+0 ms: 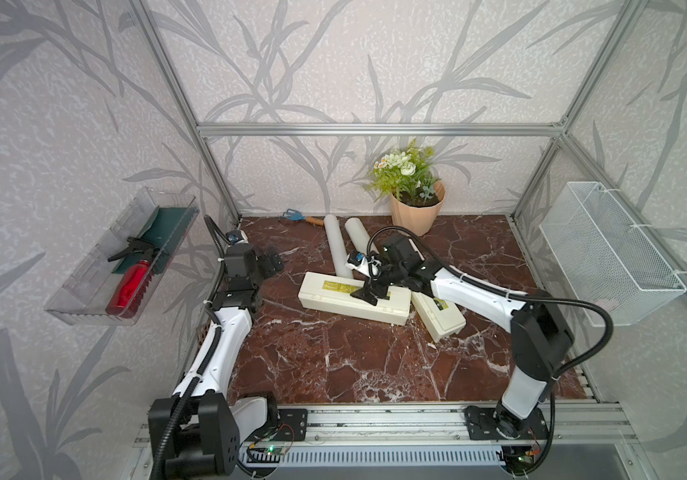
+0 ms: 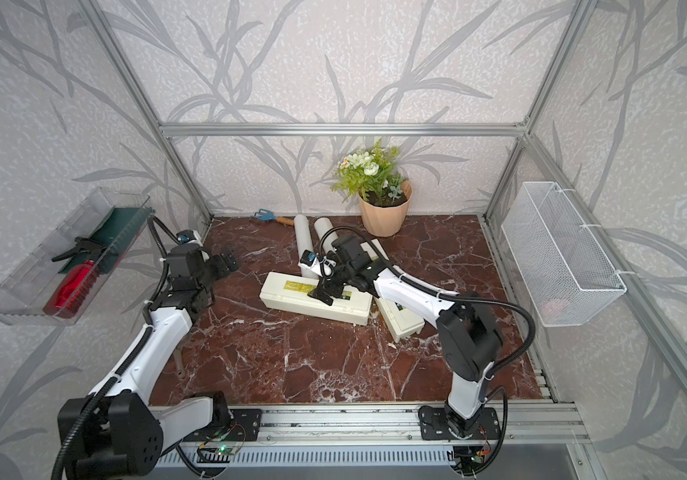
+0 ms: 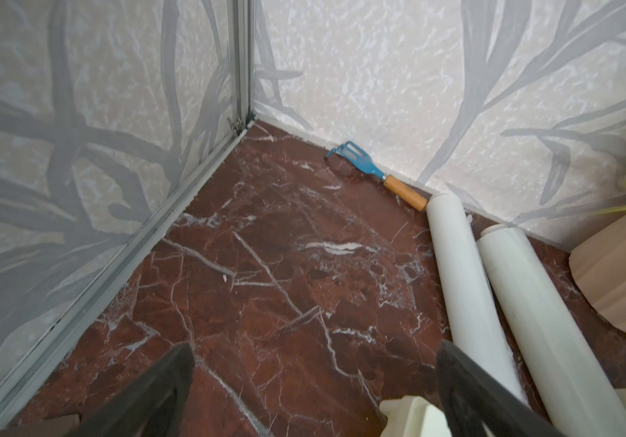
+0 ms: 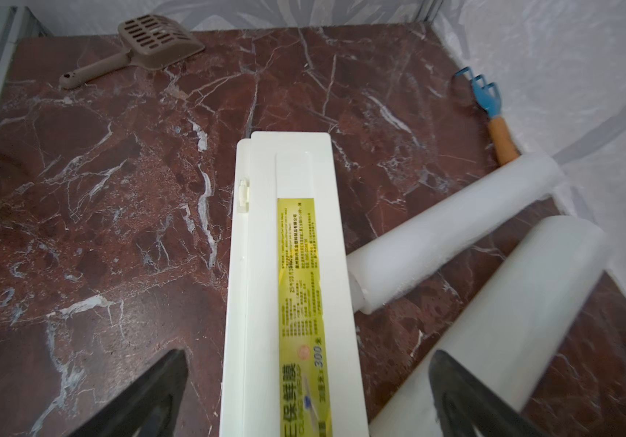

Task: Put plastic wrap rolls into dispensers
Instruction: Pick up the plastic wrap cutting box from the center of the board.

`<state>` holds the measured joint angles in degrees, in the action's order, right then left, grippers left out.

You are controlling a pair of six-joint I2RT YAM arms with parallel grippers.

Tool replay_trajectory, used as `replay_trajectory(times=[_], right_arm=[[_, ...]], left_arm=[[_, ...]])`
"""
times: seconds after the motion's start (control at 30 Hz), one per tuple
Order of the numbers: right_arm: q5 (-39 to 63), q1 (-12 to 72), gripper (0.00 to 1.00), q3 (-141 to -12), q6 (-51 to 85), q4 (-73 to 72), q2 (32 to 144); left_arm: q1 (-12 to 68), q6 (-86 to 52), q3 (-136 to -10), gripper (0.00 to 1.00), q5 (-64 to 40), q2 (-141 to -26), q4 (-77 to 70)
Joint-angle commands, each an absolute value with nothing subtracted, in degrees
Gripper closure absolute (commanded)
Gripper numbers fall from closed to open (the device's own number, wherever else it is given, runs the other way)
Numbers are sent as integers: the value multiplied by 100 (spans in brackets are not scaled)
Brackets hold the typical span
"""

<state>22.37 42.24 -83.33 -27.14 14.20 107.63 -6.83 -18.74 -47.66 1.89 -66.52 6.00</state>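
right gripper: jaws spread wide, nothing gripped. it is held over the shut lid of the first dispenser; in the right wrist view one finger is seen to each side of the yellow-green label. contact with the lid cannot be told.

left gripper: jaws likewise spread, nothing gripped. it is held well apart from the first dispenser, on the side away from the second dispenser.

second dispenser: lid shut, laid at an angle, one end just beside the first dispenser's end, partly hidden by the right arm.

roll a and roll b: laid side by side behind the first dispenser, near ends at its rear edge, far ends at the back wall. neither is inside a dispenser.

blue hand rake: noted beyond roll a, farther from the first dispenser.
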Motion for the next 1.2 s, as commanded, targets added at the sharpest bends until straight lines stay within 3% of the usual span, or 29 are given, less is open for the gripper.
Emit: replay_trajectory(times=[0.0,0.37,0.93,1.07,1.17], right_arm=[[2435,4405,1,-9254,-3003,2456,11394],[2072,4688,1,-11437,-2969,3786,13196],[1359,5097,1,-13033,-3199,4899,14305],[1486,5115,23,-13344,-3190,5123,14195],[2037,5124,30,-13399,-3256,5216,13755]], left_arm=[[-888,-2035,-4904,1,-219,-6687,982],[-1263,-1868,-4929,0,-602,-7002,1019],[-1389,-1653,-5215,1,-1030,-7322,1168],[-1389,-1577,-5332,1,-1074,-7226,1221],[-1389,-1283,-5572,1,-1317,-7165,1371]])
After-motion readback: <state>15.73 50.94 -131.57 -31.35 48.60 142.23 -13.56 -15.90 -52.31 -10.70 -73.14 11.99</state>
